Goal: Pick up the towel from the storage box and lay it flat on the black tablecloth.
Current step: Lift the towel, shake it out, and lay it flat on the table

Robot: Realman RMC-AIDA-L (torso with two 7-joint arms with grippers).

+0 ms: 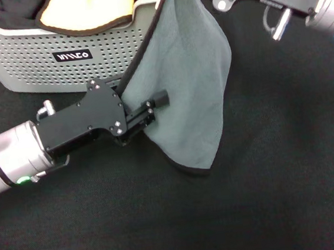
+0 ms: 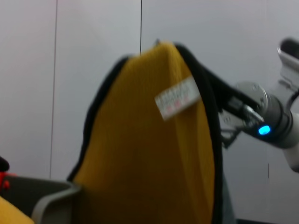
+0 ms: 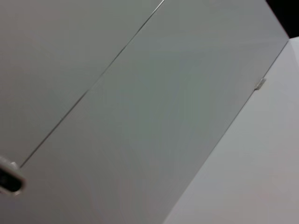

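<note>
Here the soft, light grey-teal plush towel [image 1: 189,81] hangs limp above the black felt tablecloth [image 1: 280,197], beside the perforated pale storage box [image 1: 30,61], the left claw [image 1: 148,112] part open at its hem, a good place to hold, while the right claw's state I cannot tell.

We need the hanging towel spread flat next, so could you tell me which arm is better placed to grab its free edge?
Left: the left gripper is at the towel's lower edge; the right gripper holds the top.
</note>
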